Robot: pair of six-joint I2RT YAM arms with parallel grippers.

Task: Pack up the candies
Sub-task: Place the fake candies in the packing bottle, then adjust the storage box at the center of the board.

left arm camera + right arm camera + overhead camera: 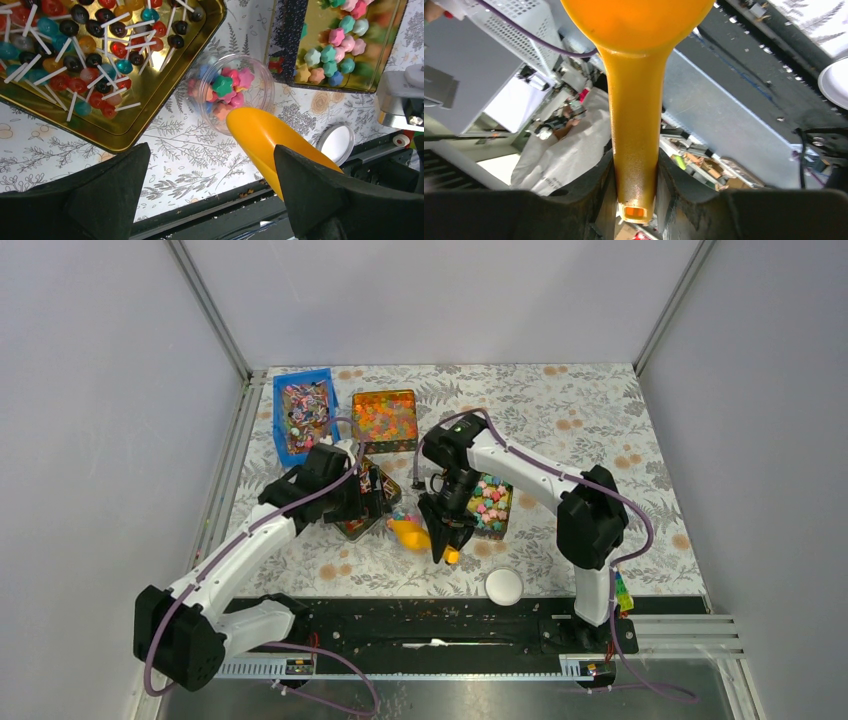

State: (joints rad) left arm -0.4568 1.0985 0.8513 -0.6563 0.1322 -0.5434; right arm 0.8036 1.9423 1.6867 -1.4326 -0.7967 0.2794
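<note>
While the right gripper clamps its two black fingers on the smooth, glossy handle of a yellow plastic scoop, the left gripper hangs with its matte black fingers wide apart, holding nothing. Beyond and between the left fingers stands a small, round, clear jar with pastel star-shaped candies inside. The scoop's rounded bowl overlaps the jar's near edge, closer to the right-hand finger. More candies fill a rectangular gold-lined tin beyond that finger. Beyond the other finger lies a shiny gold tray of round lollipops on white sticks.
</note>
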